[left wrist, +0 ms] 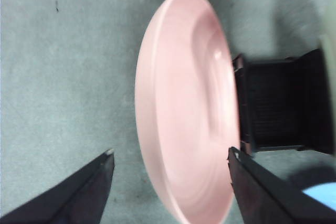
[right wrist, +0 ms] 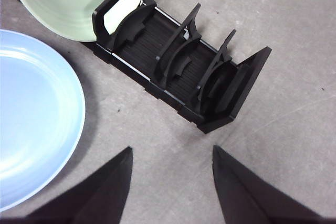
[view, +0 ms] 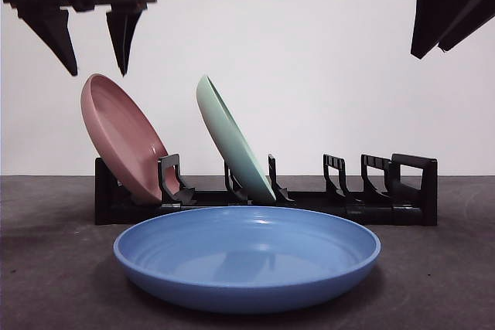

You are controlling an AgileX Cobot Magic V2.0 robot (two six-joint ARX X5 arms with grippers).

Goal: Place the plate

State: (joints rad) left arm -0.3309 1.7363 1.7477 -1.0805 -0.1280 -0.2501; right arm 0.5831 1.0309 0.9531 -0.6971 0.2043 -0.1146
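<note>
A pink plate (view: 122, 138) leans in the first slot of the black rack (view: 387, 199); it fills the left wrist view (left wrist: 184, 114). A green plate (view: 232, 141) leans in a middle slot, its edge showing in the right wrist view (right wrist: 63, 3). A blue plate (view: 247, 256) lies flat on the table in front of the rack, also in the right wrist view (right wrist: 31, 114). My left gripper (view: 97, 59) hangs open and empty just above the pink plate. My right gripper (view: 445, 25) is open and empty, high above the rack's right end (right wrist: 210, 87).
The grey table (view: 46, 268) stretches around the rack. Several rack slots to the right of the green plate hold nothing. A white wall stands behind.
</note>
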